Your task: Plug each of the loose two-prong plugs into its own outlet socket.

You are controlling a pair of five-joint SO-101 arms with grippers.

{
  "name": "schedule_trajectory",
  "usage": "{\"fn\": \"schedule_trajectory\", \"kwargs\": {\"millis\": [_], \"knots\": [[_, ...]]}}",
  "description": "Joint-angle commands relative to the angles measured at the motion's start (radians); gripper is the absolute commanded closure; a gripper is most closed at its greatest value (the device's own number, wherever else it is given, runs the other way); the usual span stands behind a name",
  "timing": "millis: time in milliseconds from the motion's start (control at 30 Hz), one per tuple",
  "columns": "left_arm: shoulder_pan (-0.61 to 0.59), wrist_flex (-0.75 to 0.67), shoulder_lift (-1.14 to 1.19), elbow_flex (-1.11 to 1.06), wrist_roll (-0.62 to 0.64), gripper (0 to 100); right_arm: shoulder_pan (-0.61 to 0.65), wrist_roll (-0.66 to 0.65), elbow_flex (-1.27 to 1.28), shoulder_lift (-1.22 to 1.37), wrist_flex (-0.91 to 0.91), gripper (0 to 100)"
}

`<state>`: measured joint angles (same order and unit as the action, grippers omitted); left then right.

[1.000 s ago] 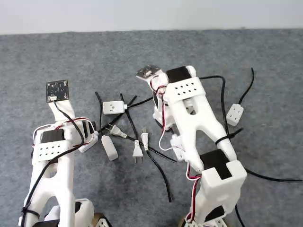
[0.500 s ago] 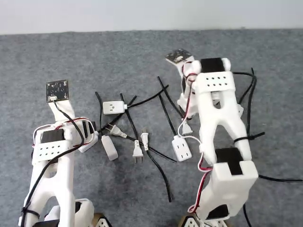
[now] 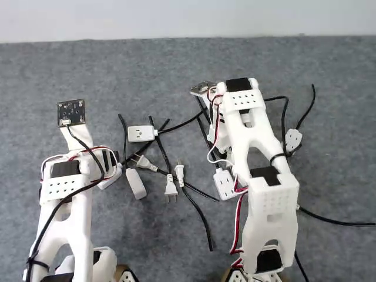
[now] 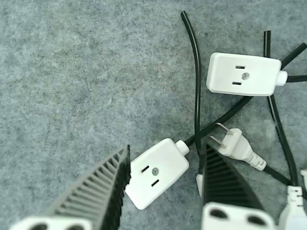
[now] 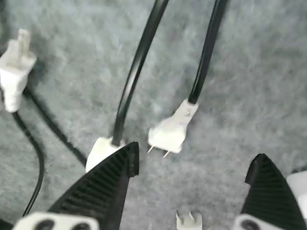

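Observation:
My left gripper [image 4: 165,152] is open and low over the carpet, its fingers on either side of a white outlet socket [image 4: 156,173] that lies flat, also seen from above as socket [image 3: 136,183]. A second socket [image 4: 244,74] lies beyond it, with a two-prong plug [image 4: 236,143] beside the right finger. My right gripper [image 5: 196,153] is open above a loose white plug [image 5: 170,132] on a black cord. Another plug [image 5: 17,67] lies off to one side. Three plugs [image 3: 170,188] [image 3: 180,172] lie between the arms.
Black cords [image 3: 200,214] criss-cross the grey carpet between the arms. One more socket [image 3: 224,183] lies beside the right arm and another socket [image 3: 292,140] at its far right. A small dark board [image 3: 71,111] sits at the far left.
The right arm swung right and away, then came back left and lower. The socket beside it now lies uncovered. The left arm has not moved.

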<state>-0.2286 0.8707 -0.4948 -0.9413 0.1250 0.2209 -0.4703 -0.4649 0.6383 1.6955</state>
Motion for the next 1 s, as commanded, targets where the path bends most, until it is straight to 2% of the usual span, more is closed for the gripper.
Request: {"fn": "schedule_trajectory", "kwargs": {"millis": [0,533,633,767,800,900,967], "knots": [[-0.003,-0.026,-0.005,0.007,0.014,77,0.007,-0.003,-0.094,0.036,-0.008,64.8],[-0.003,-0.026,-0.005,0.007,0.014,77,-0.010,0.034,-0.155,0.197,-0.010,65.9],[-0.003,-0.026,-0.005,0.007,0.014,77,-0.015,0.032,-0.155,0.211,-0.024,75.9],[-0.005,-0.026,-0.005,0.007,0.014,77,-0.015,0.032,-0.155,0.231,-0.058,97.6],[-0.012,-0.026,-0.005,0.007,0.014,77,-0.015,0.032,-0.155,0.234,-0.064,99.8],[-0.041,-0.026,-0.005,0.010,0.014,77,-0.016,0.032,-0.155,0.242,-0.065,96.2],[-0.044,-0.026,-0.005,0.010,0.014,77,-0.016,0.032,-0.155,0.245,-0.065,99.3]]}}
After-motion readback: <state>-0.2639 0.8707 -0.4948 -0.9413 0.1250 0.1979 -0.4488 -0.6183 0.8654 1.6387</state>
